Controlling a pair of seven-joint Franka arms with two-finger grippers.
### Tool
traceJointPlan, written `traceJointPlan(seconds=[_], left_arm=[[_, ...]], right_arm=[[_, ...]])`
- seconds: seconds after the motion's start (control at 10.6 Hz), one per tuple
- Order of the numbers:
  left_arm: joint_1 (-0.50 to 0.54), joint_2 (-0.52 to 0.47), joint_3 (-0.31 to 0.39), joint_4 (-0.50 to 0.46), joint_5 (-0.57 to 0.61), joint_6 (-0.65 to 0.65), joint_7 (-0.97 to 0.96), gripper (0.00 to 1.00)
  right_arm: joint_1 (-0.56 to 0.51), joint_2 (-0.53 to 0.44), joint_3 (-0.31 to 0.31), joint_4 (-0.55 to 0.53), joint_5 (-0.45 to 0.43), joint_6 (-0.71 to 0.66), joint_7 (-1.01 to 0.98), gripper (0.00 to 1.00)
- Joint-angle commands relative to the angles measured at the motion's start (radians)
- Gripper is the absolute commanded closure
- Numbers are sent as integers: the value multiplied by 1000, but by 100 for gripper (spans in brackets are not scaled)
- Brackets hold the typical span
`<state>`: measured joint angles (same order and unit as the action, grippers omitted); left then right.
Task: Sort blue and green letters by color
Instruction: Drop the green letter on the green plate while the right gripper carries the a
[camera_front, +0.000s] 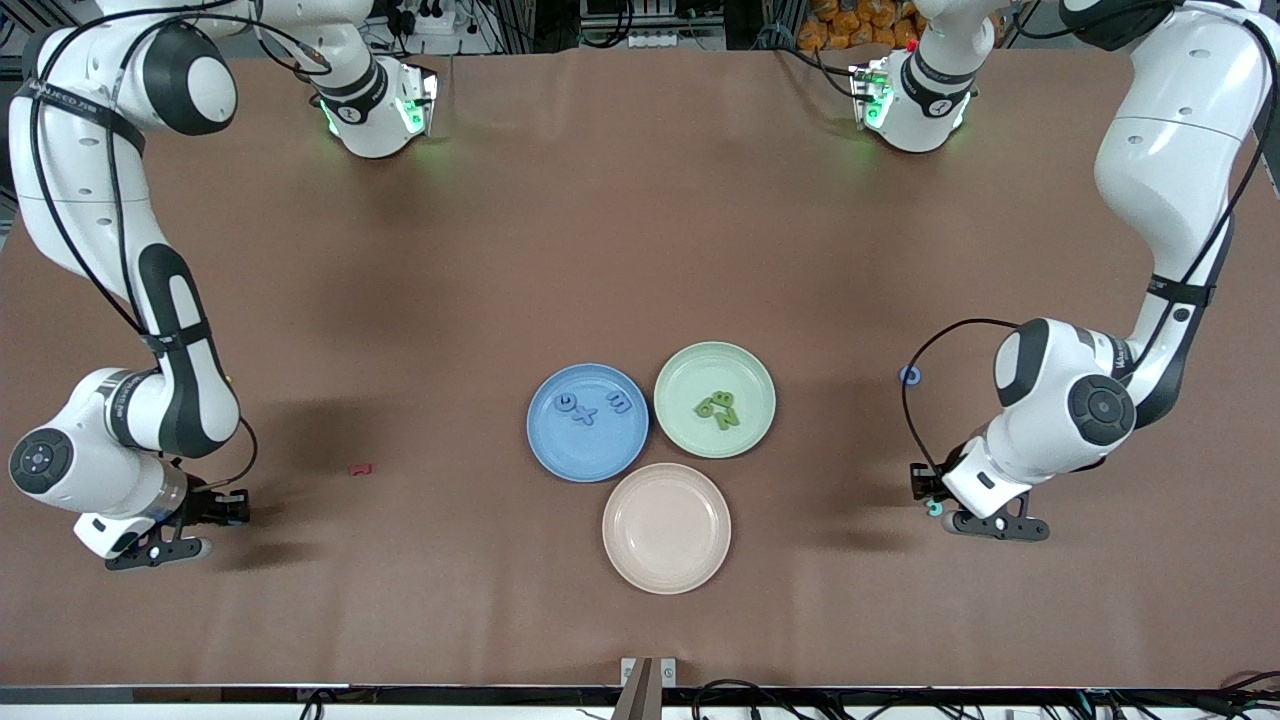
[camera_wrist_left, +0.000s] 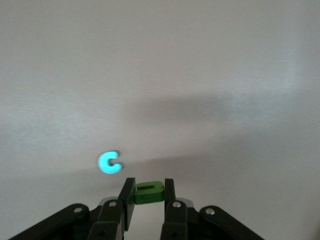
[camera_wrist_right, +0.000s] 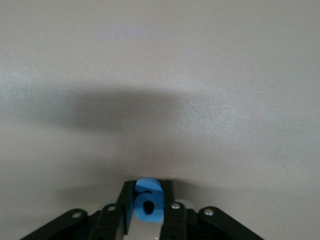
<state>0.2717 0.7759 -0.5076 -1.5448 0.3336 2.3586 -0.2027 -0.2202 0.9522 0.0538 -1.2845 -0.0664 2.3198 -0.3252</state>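
Observation:
My left gripper (camera_front: 928, 492) (camera_wrist_left: 148, 200) is shut on a green letter (camera_wrist_left: 148, 192), low over the table at the left arm's end. A light blue C-shaped letter (camera_wrist_left: 109, 162) (camera_front: 934, 507) lies on the cloth just beside its fingertips. My right gripper (camera_front: 235, 508) (camera_wrist_right: 148, 202) is down at the right arm's end, shut on a blue letter (camera_wrist_right: 148, 200) that lies face up between the fingers. The blue plate (camera_front: 585, 455) holds three blue letters (camera_front: 587, 410). Green letters (camera_front: 718, 408) lie on the green plate (camera_front: 700, 370). A blue ring-shaped letter (camera_front: 910, 375) lies alone near the left arm.
An empty pink plate (camera_front: 666, 527) sits nearer the front camera than the two other plates. A small dark red letter (camera_front: 359, 468) lies on the brown cloth between the right gripper and the blue plate.

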Motion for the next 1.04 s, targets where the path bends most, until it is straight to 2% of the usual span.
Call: traceJointPlan(seconds=[0.0, 0.28, 0.57, 0.76, 0.85, 0.94], left_arm=[[-17, -21, -74, -9, -21, -24, -191, 100], [-145, -21, -78, 26, -22, -32, -416, 100], [-256, -18, -77, 38, -21, -32, -665, 100], [-317, -9, -71, 43, -16, -30, -774, 99], [-347, -6, -66, 55, -12, -29, -811, 93], [-362, -6, -65, 58, -10, -29, -831, 66]], right_arm=[[-18, 14, 14, 8, 4, -8, -40, 100], [-1, -12, 58, 14, 4, -51, -28, 100], [45, -33, 86, 17, 3, -125, 92, 100], [50, -41, 151, 17, 2, -203, 228, 100], [50, -49, 194, 17, 2, -250, 323, 100], [53, -55, 242, 17, 0, -281, 418, 100]])
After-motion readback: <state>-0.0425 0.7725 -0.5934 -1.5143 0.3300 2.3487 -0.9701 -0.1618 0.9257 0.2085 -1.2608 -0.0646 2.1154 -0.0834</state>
